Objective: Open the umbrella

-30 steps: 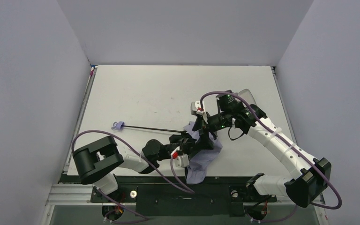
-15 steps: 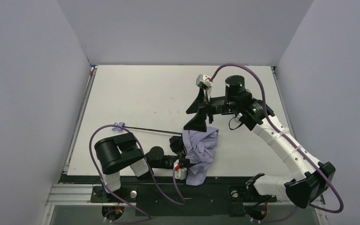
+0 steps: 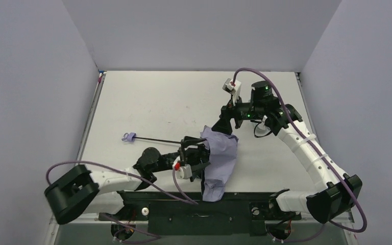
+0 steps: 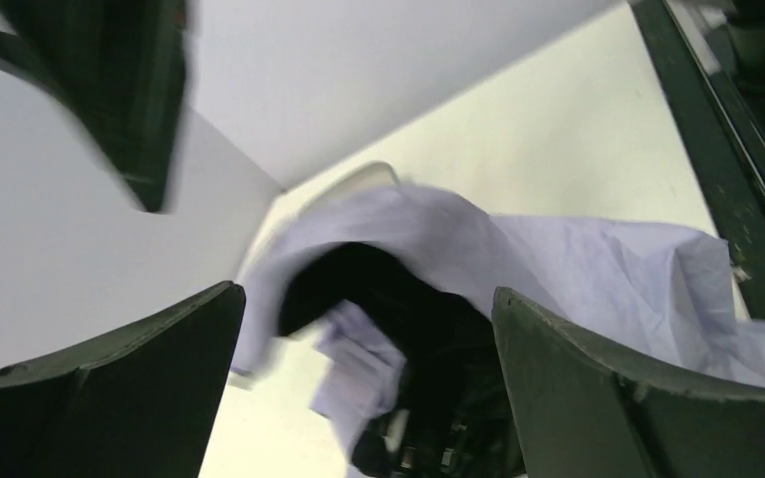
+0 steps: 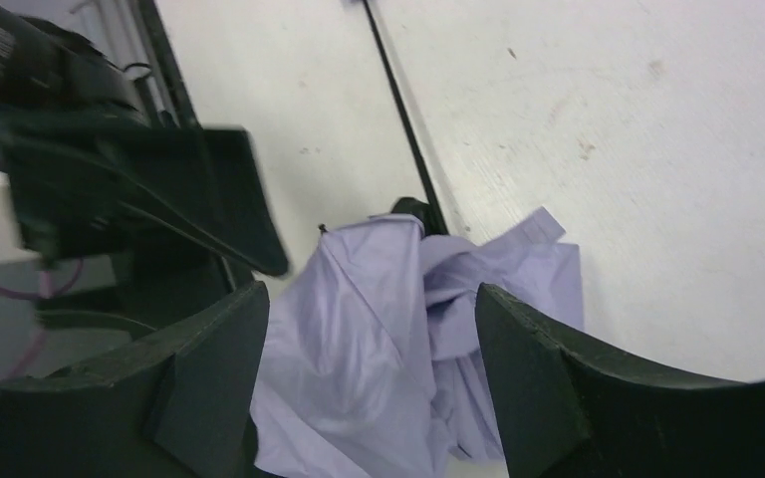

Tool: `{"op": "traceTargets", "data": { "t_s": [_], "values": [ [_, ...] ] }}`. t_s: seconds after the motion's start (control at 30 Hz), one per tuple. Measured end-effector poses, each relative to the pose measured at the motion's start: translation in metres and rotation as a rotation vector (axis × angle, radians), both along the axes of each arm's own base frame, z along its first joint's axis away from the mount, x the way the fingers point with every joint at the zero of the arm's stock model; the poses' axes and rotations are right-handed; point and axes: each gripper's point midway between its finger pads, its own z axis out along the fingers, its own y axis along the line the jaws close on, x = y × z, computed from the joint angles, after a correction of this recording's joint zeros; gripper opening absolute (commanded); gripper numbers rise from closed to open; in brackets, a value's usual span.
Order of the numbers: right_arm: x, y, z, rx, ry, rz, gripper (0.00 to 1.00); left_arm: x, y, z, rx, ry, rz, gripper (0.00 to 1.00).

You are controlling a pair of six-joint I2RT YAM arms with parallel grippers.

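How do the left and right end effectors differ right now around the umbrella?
The left end effector sits where the shaft meets the umbrella canopy, on its left side; the right end effector is at the canopy's far edge. The left one points rightward at the fabric; the right one points toward the near left. Both have jaws wide open, gripping nothing.

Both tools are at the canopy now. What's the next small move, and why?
Probably ease the right tool down and shut it on the canopy. Both it and the left tool are open, so nothing holds the umbrella, and the right wrist view shows crumpled lavender fabric lying squarely in its opening. The shaft is already extended.
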Motion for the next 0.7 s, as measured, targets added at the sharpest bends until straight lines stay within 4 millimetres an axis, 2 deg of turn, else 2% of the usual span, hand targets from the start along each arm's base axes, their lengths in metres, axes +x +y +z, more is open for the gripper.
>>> {"op": "traceTargets", "data": {
  "t_s": [0.1,0.17,0.2,0.3,0.43,0.5,0.57,0.63,0.7],
  "values": [
    [0.012,-0.010,-0.010,-0.078,-0.016,-0.027,0.69,0.002,0.021,0.039,-0.038,-0.001,0.036,0.97],
    [0.020,-0.007,-0.008,-0.112,-0.046,-0.030,0.66,-0.002,0.038,0.059,-0.050,0.003,0.057,1.00],
    [0.025,-0.004,-0.006,-0.129,-0.069,-0.027,0.64,-0.005,0.046,0.065,-0.053,0.010,0.068,0.98],
    [0.034,0.017,0.003,-0.182,-0.161,-0.004,0.62,-0.004,0.075,0.073,-0.046,0.088,0.159,0.97],
    [0.037,0.058,0.016,-0.233,-0.273,0.072,0.54,0.027,0.119,0.082,-0.076,0.286,0.405,0.97],
    [0.038,0.078,0.019,-0.251,-0.302,0.112,0.53,0.053,0.153,0.091,-0.128,0.420,0.578,0.97],
    [0.037,0.101,0.013,-0.273,-0.317,0.162,0.53,0.078,0.192,0.102,-0.212,0.519,0.753,0.97],
    [0.034,0.117,-0.011,-0.318,-0.301,0.216,0.53,0.098,0.239,0.110,-0.318,0.620,0.933,0.97],
    [0.029,0.129,-0.046,-0.385,-0.260,0.276,0.53,0.109,0.281,0.116,-0.426,0.699,1.077,0.97]
  ]
}}
